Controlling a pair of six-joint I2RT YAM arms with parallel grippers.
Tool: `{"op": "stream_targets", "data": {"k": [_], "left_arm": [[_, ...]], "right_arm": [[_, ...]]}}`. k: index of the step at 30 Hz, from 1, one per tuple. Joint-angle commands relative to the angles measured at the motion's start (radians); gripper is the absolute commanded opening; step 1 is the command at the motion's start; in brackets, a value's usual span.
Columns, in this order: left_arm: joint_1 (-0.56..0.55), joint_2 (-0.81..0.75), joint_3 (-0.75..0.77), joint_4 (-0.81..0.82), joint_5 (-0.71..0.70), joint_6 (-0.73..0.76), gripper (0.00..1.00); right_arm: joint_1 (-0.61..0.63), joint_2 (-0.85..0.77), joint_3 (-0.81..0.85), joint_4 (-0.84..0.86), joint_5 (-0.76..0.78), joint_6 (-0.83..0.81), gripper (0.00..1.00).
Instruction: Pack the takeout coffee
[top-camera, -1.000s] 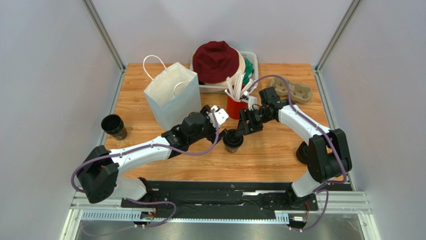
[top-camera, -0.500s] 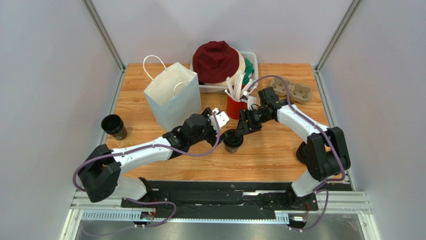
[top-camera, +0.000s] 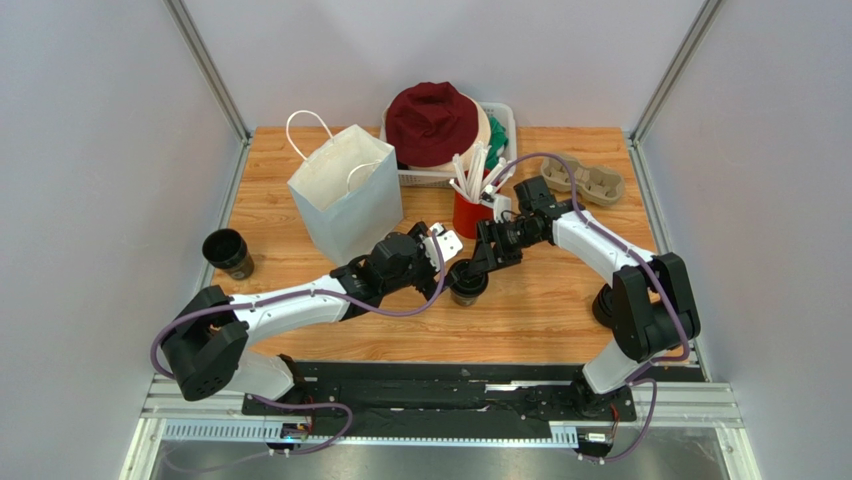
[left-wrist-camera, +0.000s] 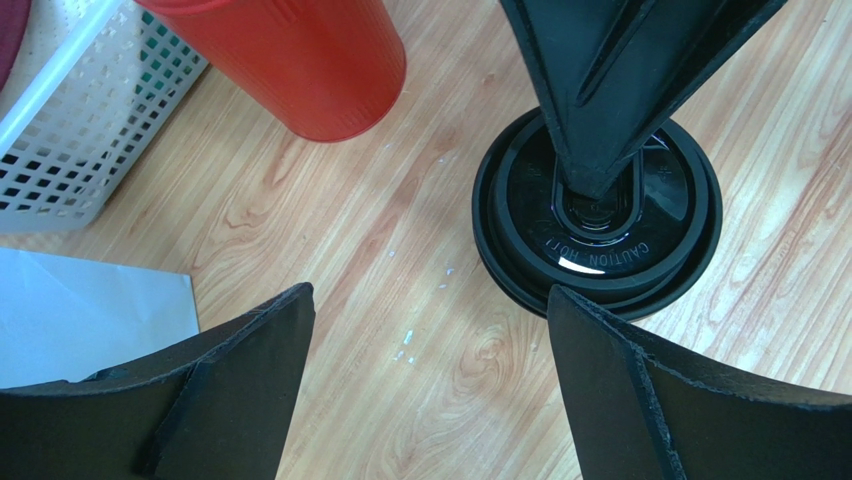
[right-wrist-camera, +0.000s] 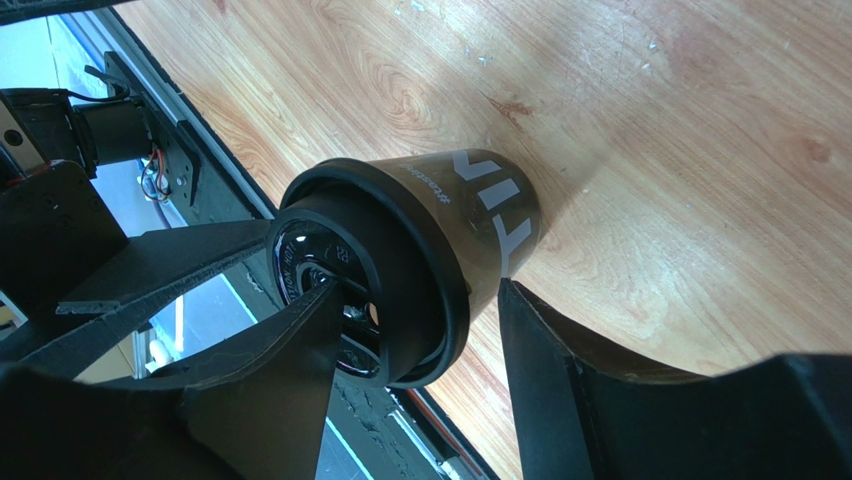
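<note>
The dark brown takeout coffee cup (top-camera: 467, 283) with black round lid (left-wrist-camera: 598, 215) stands upright on the wooden bench (top-camera: 560, 315) at the centre of the overhead view, just below a red plastic cup (top-camera: 470, 212). The right claw (right-wrist-camera: 420, 290) is partly open and straddles its rim, one finger on the lid and one against the wall; whether it grips cannot be told. The left claw (left-wrist-camera: 428, 300) is wide open and empty, just upper left.

Wooden table (top-camera: 560, 310) bears bag (top-camera: 345, 195), basket (top-camera: 505, 118), red cup (top-camera: 470, 216) — and takeout coffee (top-camera: 466, 291).

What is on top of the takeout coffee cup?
A black lid covers the cup, and one finger of the right gripper rests on the lid's centre. The lid hides whatever is inside the cup.
</note>
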Motion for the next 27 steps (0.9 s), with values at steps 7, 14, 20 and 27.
{"op": "stream_targets", "data": {"k": [7, 14, 20, 27], "left_arm": [[-0.032, 0.037, -0.022, -0.006, 0.002, 0.047, 0.93], [-0.043, 0.049, -0.043, 0.007, -0.011, 0.058, 0.93], [-0.044, 0.055, -0.046, 0.02, -0.02, 0.061, 0.93], [-0.058, 0.122, -0.036, 0.025, -0.043, 0.072, 0.92]], "right_arm": [[0.025, 0.016, -0.014, 0.032, -0.007, 0.006, 0.55], [0.027, 0.024, -0.025, 0.028, -0.003, -0.005, 0.38], [0.028, 0.033, -0.024, 0.033, 0.005, -0.003, 0.36], [0.036, 0.045, -0.03, 0.042, 0.063, -0.002, 0.34]]}}
